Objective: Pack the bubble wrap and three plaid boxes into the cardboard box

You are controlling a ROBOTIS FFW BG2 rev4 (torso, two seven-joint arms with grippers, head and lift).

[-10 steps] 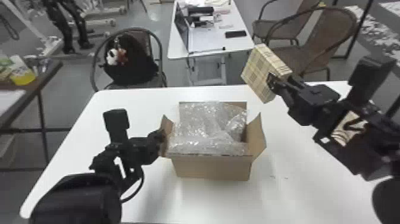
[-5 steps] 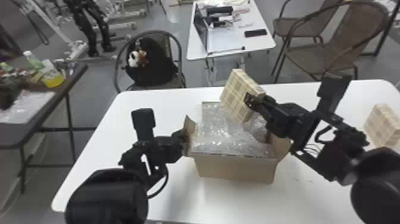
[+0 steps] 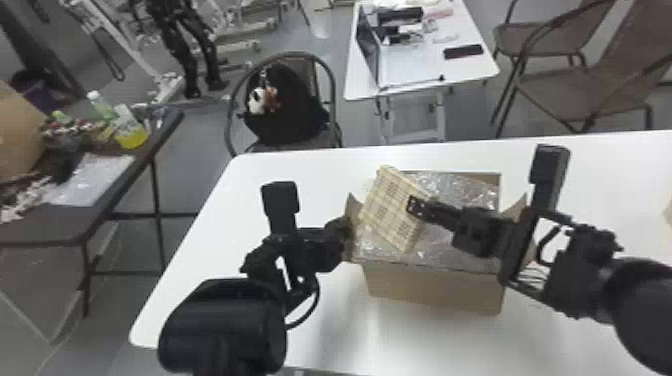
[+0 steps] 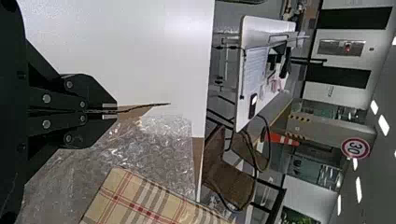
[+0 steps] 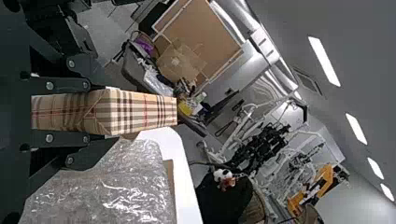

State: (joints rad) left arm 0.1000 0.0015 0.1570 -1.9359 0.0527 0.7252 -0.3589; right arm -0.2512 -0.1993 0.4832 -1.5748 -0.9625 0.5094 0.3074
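While my right gripper [image 3: 416, 206] clamps tilted plaid box [image 3: 390, 210], left gripper [image 4: 114, 111] seemingly pinches flap [image 4: 132, 112]; tilt could snag bubble wrap [image 4: 161, 140].

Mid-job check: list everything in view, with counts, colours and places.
Open cardboard box: one, brown, on the worktable.
Bubble wrap: one visible mass, clear, inside it.
Plaid box: one identifiable, beige, held over the wrap.
Worktable: one, white, under the carton.
Side table: one, dark, cluttered, robot's left.
Desk: one, white, behind, cluttered.
Armchairs: three, dark or brown, behind.
Bag: one, black, on a chair.
Left gripper: one, black, pinching a carton flap.
Right gripper: one, black, gripping the plaid box.
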